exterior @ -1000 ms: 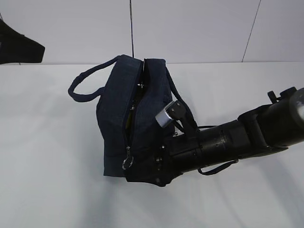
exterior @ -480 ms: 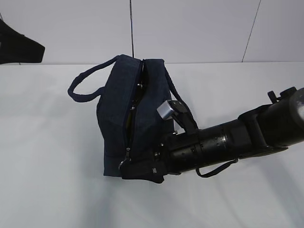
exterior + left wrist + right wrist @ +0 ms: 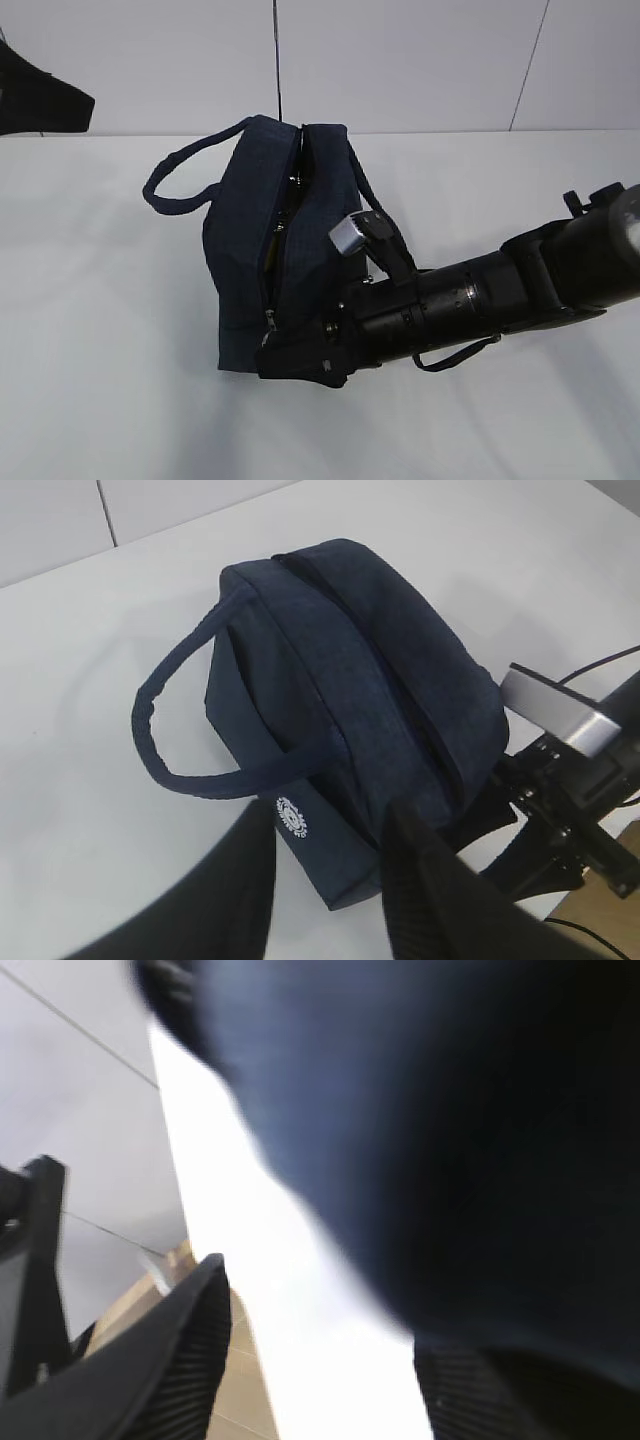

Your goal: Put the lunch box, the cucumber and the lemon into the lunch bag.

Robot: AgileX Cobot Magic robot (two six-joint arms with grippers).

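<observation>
Right gripper (image 3: 275,352) is sitting low at the near end of the lunch bag (image 3: 245,230), right by the zipper's foot. From its own wrist view I'm seeing both ribbed fingers (image 3: 170,1360) standing apart with bright table between them and blurred navy fabric crowding the right-hand one; I cannot tell whether it is pinching the cloth or merely pressing against it. My left gripper (image 3: 330,880) is hovering above and beside the bag with its jaws partly apart and nothing between them, looking down on the near handle (image 3: 170,730) and the small white logo (image 3: 292,816).

The bag is standing on the white table (image 3: 100,350), its top seam running away from the exterior camera and gaping only slightly.

I'm judging the bag as soft and light: the fabric is sagging and the handles are flopping, so it will be buckling and sliding if I'm pushing on a wall. I'm thinking the better holds are the handle loops or the zipper end, with one arm steadying while the other is working.

Counting: one bag, two loop handles, two grippers. I'm seeing no lunch box, cucumber or lemon on the table, only a sliver of yellowish-green inside the seam that I cannot identify.
</observation>
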